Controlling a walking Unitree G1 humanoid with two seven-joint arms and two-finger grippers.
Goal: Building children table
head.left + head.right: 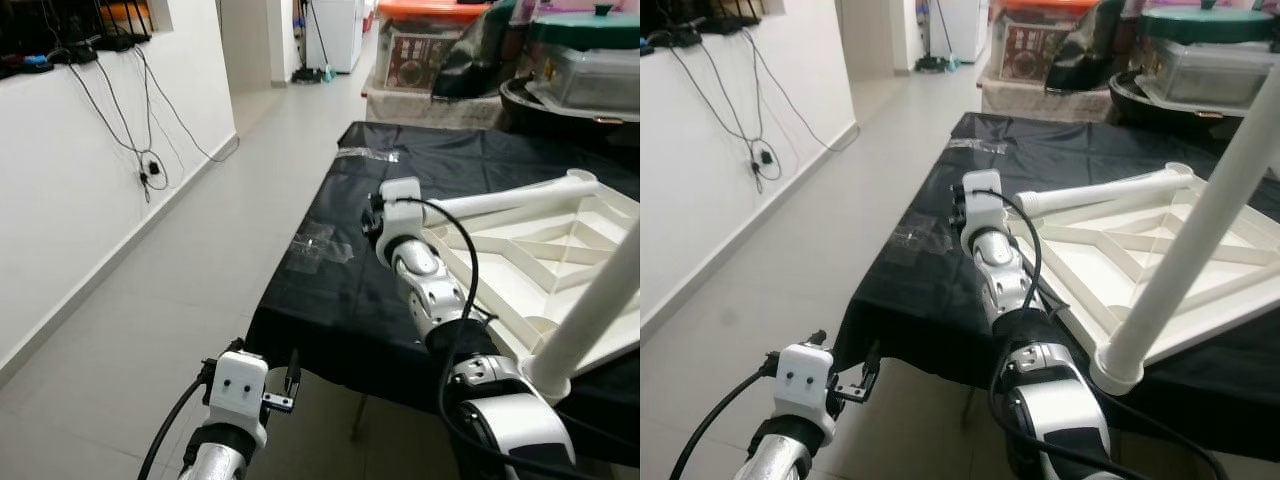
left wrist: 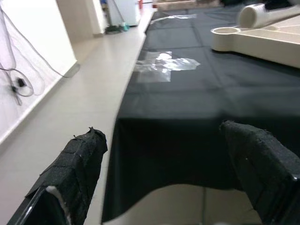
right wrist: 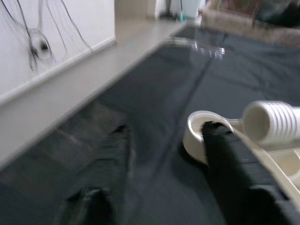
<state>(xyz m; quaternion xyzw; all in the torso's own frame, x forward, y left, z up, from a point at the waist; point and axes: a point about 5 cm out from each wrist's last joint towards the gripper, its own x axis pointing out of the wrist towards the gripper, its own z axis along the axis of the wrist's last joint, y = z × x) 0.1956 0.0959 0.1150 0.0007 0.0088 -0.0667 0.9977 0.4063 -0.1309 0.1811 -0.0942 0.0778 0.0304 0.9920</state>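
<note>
A white children's table top (image 1: 560, 255) lies upside down on a table draped in black cloth (image 1: 330, 300). One white leg (image 1: 595, 300) stands screwed into its near corner. Another leg (image 1: 500, 205) lies along the far edge, its threaded end (image 3: 272, 123) beside an empty corner socket (image 3: 199, 133). My right arm (image 1: 425, 275) reaches over the cloth to that corner. The right gripper (image 3: 164, 173) is open, with one finger (image 3: 232, 168) above the socket rim. My left gripper (image 2: 164, 168) hangs open and holds nothing, low beside the cloth's front left corner (image 1: 262, 330).
Strips of clear tape lie on the cloth left of the table top, and another (image 1: 366, 153) lies at the far edge. Boxes and lidded containers (image 1: 570, 60) are stacked behind. A white wall with dangling cables (image 1: 145, 165) lines the tiled corridor (image 1: 200, 260) on the left.
</note>
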